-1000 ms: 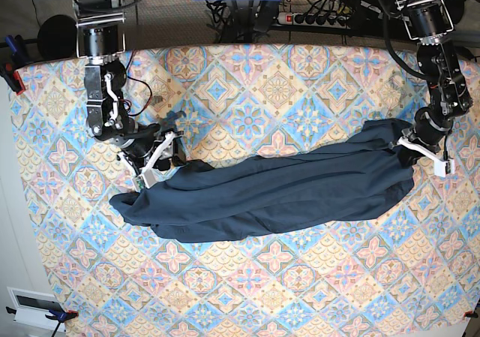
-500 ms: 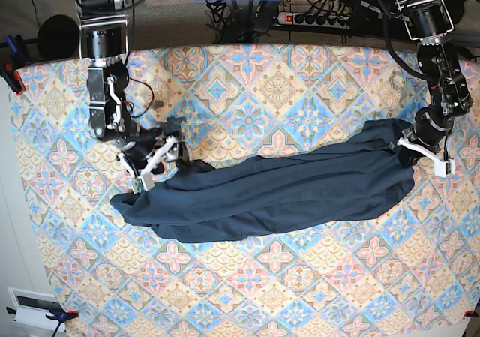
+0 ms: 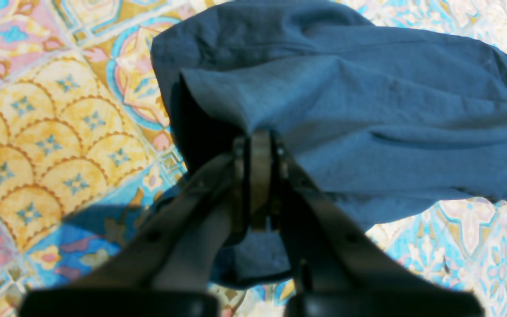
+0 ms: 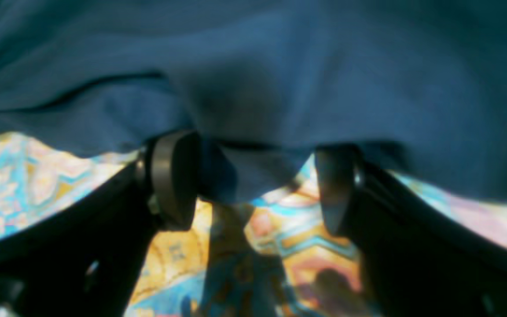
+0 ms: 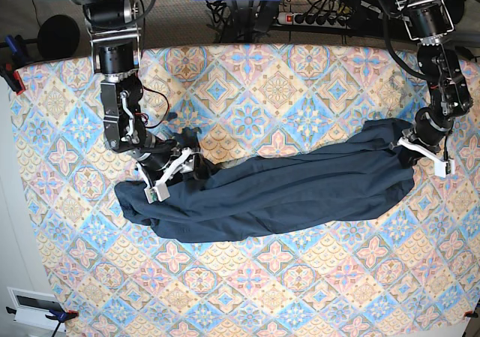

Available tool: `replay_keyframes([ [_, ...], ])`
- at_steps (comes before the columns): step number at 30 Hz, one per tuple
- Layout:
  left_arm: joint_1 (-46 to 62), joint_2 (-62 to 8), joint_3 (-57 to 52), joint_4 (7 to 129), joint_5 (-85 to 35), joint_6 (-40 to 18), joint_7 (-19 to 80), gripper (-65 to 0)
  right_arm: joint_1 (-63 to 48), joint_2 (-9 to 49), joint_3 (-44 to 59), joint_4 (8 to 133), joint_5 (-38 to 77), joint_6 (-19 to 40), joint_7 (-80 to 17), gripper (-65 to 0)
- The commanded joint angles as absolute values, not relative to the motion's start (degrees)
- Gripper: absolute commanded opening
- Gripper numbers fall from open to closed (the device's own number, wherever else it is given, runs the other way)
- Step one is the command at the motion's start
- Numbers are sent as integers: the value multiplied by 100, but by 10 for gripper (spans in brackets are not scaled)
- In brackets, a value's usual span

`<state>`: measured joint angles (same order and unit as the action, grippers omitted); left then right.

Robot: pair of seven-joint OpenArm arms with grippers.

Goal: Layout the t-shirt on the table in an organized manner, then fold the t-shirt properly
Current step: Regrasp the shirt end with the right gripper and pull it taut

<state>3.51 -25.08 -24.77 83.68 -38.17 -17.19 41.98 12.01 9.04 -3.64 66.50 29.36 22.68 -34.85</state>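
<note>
Base view was bright and sharp; the right wrist view was dim, blurred, fingers (image 4: 174,176) out of focus.

Two black arms of stacked cylindrical joints rise from the table's far side. Silver brackets cap the upper motors. The right arm (image 5: 120,104) carries thin red and black cables along its forearm. Each arm has a white camera bracket above black fingers; the left arm (image 5: 442,74) matches. Up close, the fingers (image 4: 172,176) are black with rounded grey pads.
</note>
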Motion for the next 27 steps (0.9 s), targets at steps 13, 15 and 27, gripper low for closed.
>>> replay_keyframes([
  [13,277,-2607,-2519,8470,-3899,-1745,4066,-648,1226,822,303,7714,2914,2220,-3758,-639],
  [15,286,-2607,-2519,8470,-3899,-1754,4066,-648,1209,840,505,8180,2914,2220,-3899,-650],
  [27,303,-2607,-2519,8497,-3899,-1754,4084,-648,198,1859,1297,10088,2923,2220,-4224,-650],
])
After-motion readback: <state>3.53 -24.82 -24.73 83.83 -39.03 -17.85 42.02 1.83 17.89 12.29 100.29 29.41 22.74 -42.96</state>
